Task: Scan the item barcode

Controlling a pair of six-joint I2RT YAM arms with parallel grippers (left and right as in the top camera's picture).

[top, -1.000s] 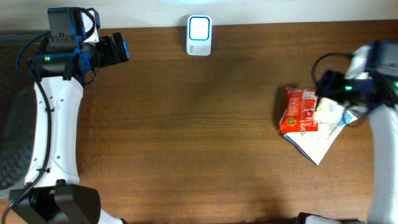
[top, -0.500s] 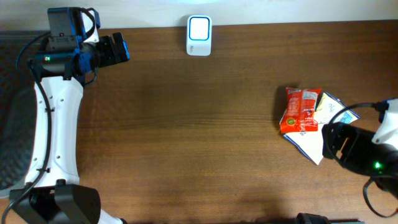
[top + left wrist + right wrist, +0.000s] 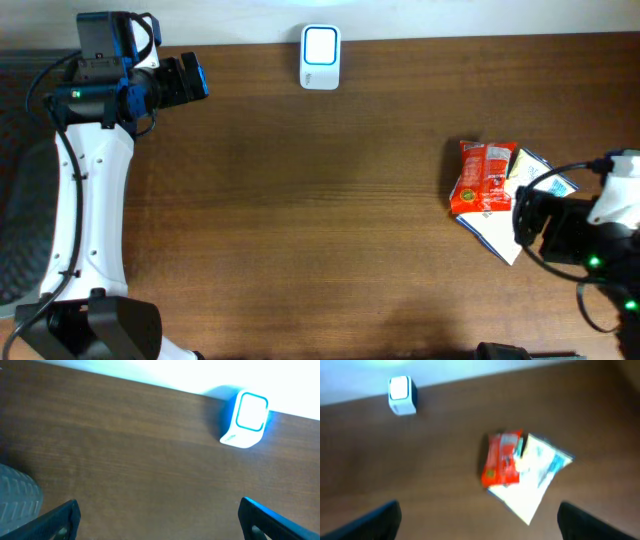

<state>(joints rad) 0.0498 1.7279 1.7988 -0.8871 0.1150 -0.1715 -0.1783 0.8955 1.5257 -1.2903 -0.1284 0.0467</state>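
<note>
Scanner [image 3: 246, 419] alone before left hand [image 3: 160, 519], spread apart, red packet [image 3: 503, 458] overlapping white pouch [image 3: 532, 487] and scanner farther off before right hand [image 3: 480, 521], likewise apart.

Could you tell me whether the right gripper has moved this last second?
Yes: the right gripper went from beyond the red packet to its near right side.

A brown wood-grain table [image 3: 330, 200] is seen, with a small white barcode scanner [image 3: 320, 57] stood at its far edge, its window lit. Towards the right side, well apart from the scanner, a red snack packet [image 3: 483, 178] is laid flat. Its right edge is overlapped onto a white pouch [image 3: 495, 235], which is laid at an angle.
</note>
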